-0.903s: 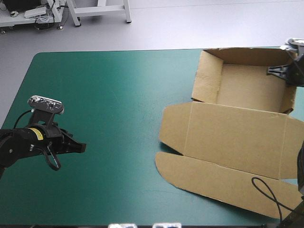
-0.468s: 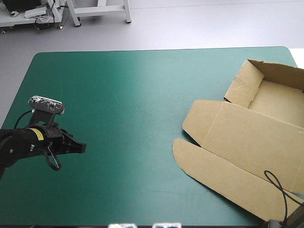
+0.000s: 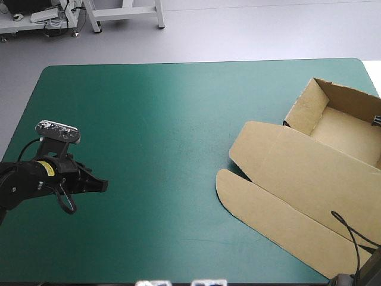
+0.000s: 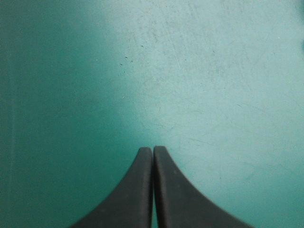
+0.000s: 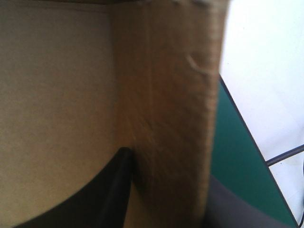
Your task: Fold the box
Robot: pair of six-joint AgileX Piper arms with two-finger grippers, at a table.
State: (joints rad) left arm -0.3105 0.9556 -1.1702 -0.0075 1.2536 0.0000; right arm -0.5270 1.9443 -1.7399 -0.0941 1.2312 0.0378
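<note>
**Box fold: right arm is doing the work, left one is idling**

Starting far to the left of the box, the left gripper (image 3: 102, 185) is hovering well above the bare teal-green cover (image 3: 155, 113) with its black fingers (image 4: 142, 190) pressed together in a point, holding nothing.

The box (image 3: 309, 173) is lying at the cover's right end. Its tray part is standing up with walls raised at the far side, and the lid is lying flat and open toward the near side.

At the box's far right wall, the right gripper (image 5: 168, 180) is open around the board. One finger is sitting inside the tray and the other outside, with the wall loose between them. From above you're barely seeing it at the edge.

My read is that it's in the tuck-and-shape-the-walls stage, and the right arm is getting set to steady or reposition the tray. Next it's probably going to need to close cleanly without tipping that wall. The left arm would also need to be coming across to help, since it's well apart from the box.
</note>
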